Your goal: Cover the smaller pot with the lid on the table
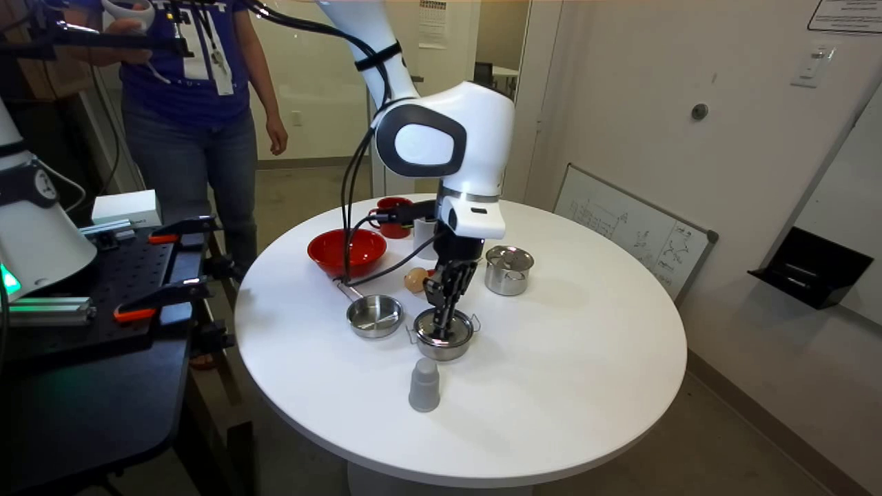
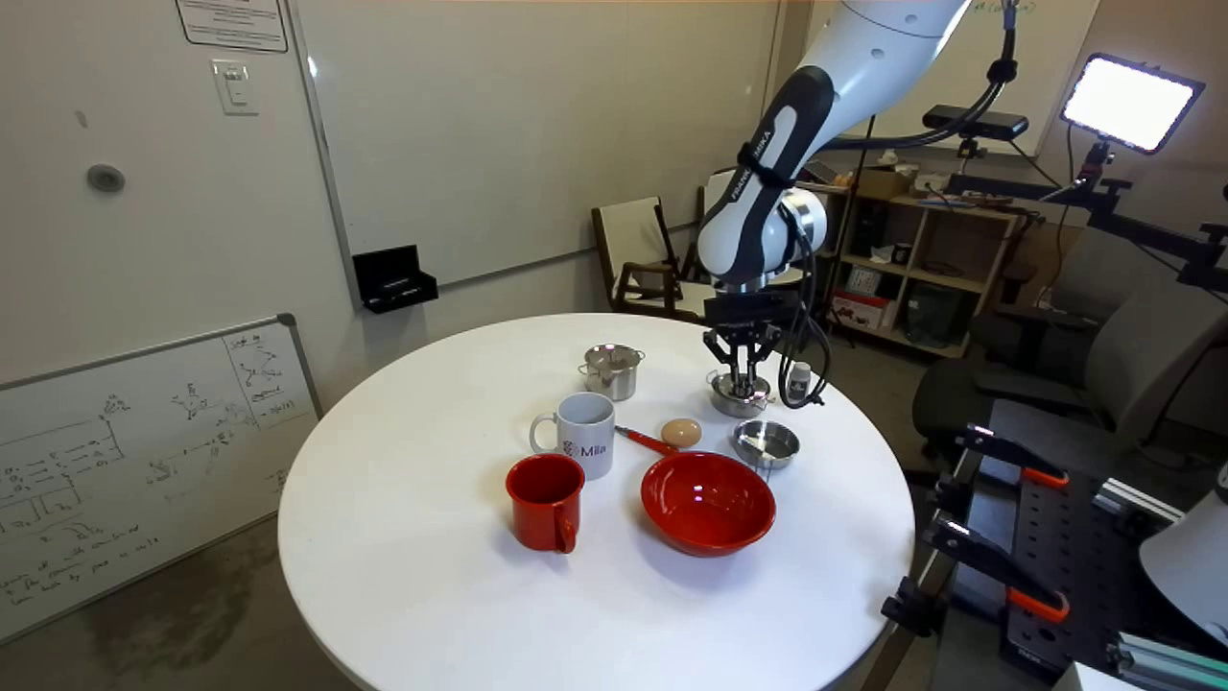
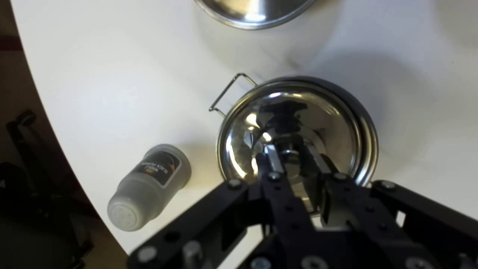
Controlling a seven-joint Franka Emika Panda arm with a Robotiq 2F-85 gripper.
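Lid [image 3: 317, 116] sits over smaller pot [image 1: 443, 353], right of pan [image 1: 375, 331]; gripper [image 2: 743, 390] hides most of knob [image 3: 291, 160], clamped on it.

White mug [image 2: 589, 438] near middle of round table [image 2: 413, 576]. Clock hours from mug: tall steel pot [image 2: 611, 374] at one, egg [image 2: 681, 432] at three, red bowl [image 2: 708, 504] at four, red mug [image 2: 537, 513] at seven. Between two and three, gripper [image 2: 743, 388] pointing down at lid [image 2: 758, 388] over low pot [image 2: 735, 406]. From low pot: grey bottle [image 2: 799, 381] at three, small pan [image 2: 766, 444] at five. Leaning whiteboard [image 2: 144, 461] past table's nine o'clock edge.
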